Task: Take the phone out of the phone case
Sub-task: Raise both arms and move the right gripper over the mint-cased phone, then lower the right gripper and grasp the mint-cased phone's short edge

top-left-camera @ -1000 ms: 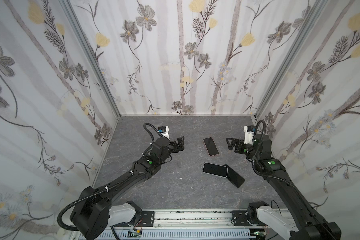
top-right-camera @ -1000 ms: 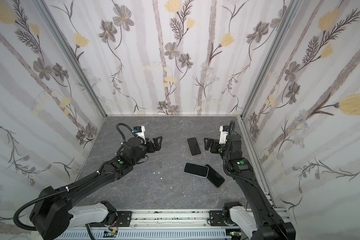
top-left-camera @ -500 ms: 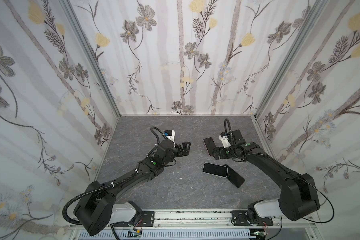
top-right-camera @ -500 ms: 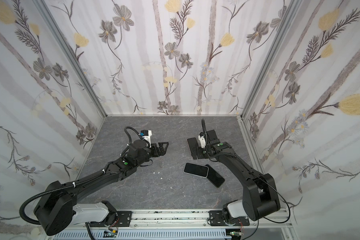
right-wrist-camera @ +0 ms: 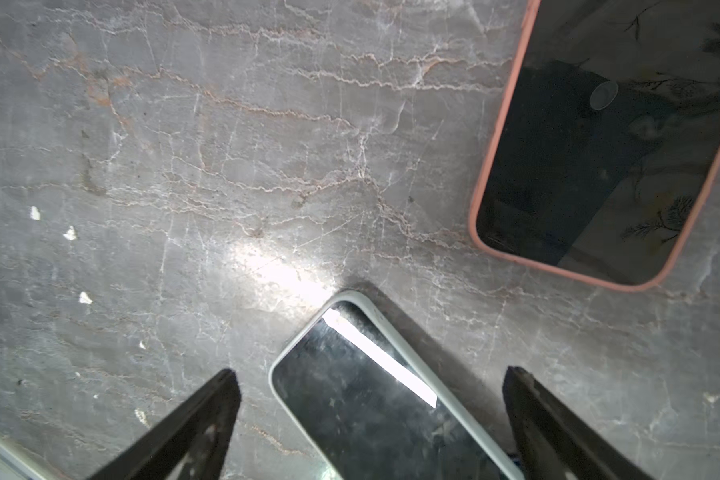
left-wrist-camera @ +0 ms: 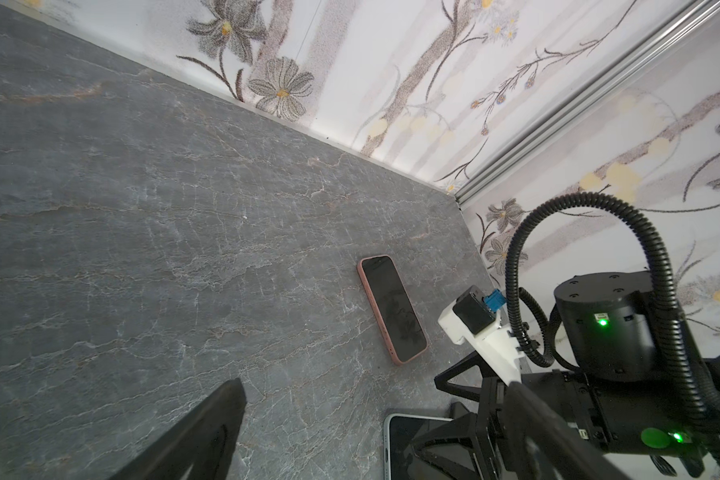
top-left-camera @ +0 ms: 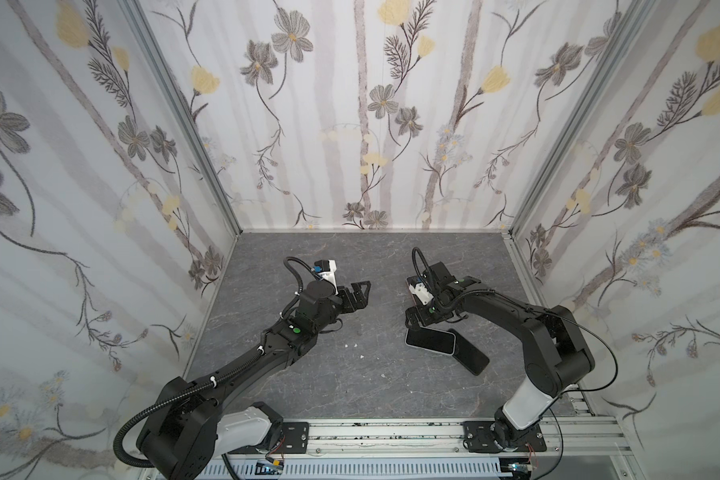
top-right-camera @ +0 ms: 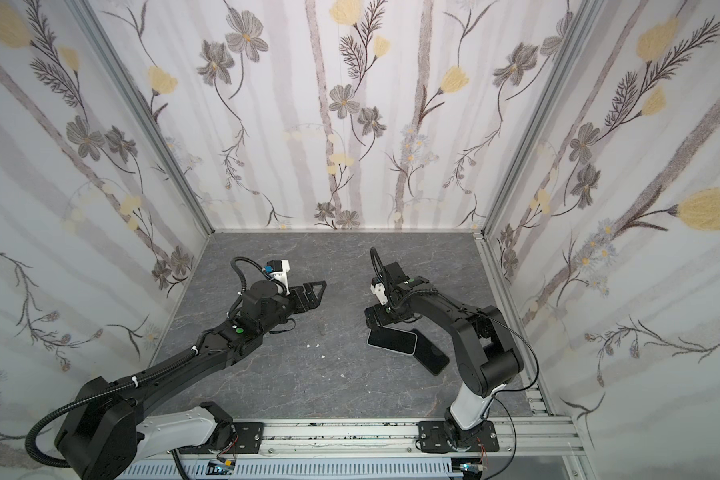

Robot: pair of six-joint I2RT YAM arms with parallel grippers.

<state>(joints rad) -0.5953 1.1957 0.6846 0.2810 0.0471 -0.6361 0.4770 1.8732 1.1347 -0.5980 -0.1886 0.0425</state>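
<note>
Gaping wide, the right tool (right-wrist-camera: 371,372) straddles the white-cased phone (right-wrist-camera: 375,419); the left tool (top-left-camera: 361,294) gapes empty. A pink-cased phone (left-wrist-camera: 391,309) lies near.

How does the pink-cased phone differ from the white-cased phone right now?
Rim: the pink-cased phone has a pink case rim, the white-cased phone a white one.
Neighbours: the pink-cased phone lies alone; the white-cased phone overlaps a black slab.
Pincer: the open right pincer is lined up over the white-cased phone's end, not the pink-cased phone.
Both lie flat, dark screens up.
</note>
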